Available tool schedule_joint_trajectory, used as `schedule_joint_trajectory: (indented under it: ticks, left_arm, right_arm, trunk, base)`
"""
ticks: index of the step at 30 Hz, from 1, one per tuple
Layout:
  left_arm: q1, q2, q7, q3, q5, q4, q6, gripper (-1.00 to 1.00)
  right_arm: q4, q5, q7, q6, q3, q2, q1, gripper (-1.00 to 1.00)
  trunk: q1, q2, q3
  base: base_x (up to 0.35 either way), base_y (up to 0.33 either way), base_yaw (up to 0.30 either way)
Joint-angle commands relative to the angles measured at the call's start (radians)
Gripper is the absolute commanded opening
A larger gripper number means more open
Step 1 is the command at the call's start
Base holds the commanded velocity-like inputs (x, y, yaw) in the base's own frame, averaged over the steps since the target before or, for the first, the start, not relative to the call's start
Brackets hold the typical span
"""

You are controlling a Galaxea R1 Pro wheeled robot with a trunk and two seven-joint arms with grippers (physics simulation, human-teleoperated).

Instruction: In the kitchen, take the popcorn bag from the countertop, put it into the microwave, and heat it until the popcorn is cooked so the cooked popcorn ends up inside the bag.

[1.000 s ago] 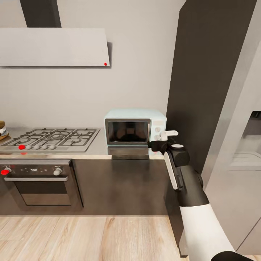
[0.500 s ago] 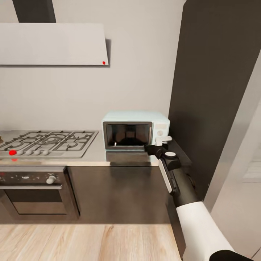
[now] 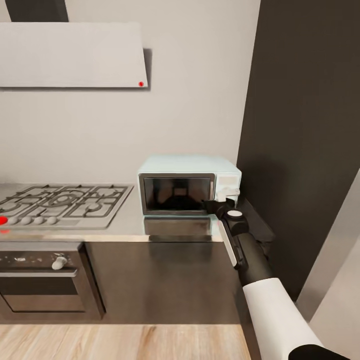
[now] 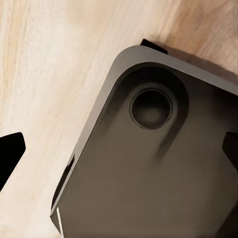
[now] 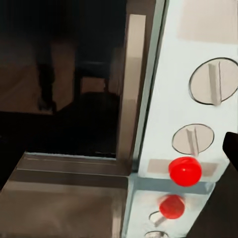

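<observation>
Presently, by size: one tall dark cabinet (image 3: 300, 125) at the right; one grey wall with one white hood (image 3: 72, 55) bearing one red dot; one grey metal countertop (image 3: 130, 225) over dark fronts; one pale wood floor (image 3: 120, 342); one gas hob (image 3: 60, 200) with a row of small knobs and a red mark at its near edge; one built-in oven (image 3: 42, 280) below it, one knob showing; one mint-blue microwave (image 3: 187, 170) on the countertop's right end against the cabinet, dark door shut, its long axis running across the head view; one white panel (image 5: 198, 94) on the microwave's right side, carrying two knobs, with one red dot beneath them and that dot's reflection on the metal below; one right gripper (image 3: 226, 196), just before the panel and the door's right edge, nearly touching, the door lying to its left; whether its fingers are parted or closed cannot be told, and nothing is seen in its hold; left gripper (image 4: 119, 148), pointed down at the floor and the robot's dark base (image 4: 148, 173), fingertips at the frame's edges and apart, holding nothing; popcorn bag: none seen, its whereabouts unknown; judgement: the right arm is much the nearer to the microwave, and the door looks to be the next concern.
</observation>
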Motion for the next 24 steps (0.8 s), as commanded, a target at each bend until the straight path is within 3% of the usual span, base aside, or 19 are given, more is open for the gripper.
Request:
schedule_joint_trajectory:
  ticks: [1,7,24]
  left_arm:
    - [0.000,-0.001,0.000,0.006,-0.004,-0.001,-0.001,1.00]
    - [0.000,0.000,-0.002,0.005,-0.005,-0.001,-0.001,1.00]
    - [0.000,0.000,-0.001,0.004,-0.005,-0.001,-0.002,1.00]
  right_arm:
    - [0.001,0.010,-0.001,0.006,0.001,0.000,0.000,1.00]
    - [0.003,0.010,0.000,0.006,0.002,0.000,0.000,1.00]
    - [0.001,0.015,-0.007,0.004,-0.039,-0.009,-0.001,1.00]
  trunk:
    - [0.000,-0.001,-0.001]
    - [0.000,-0.001,-0.001]
    - [0.000,-0.001,-0.001]
  base:
    - [0.193,0.199,0.000]
    - [0.190,0.205,0.000]
    - [0.006,0.006,0.000]
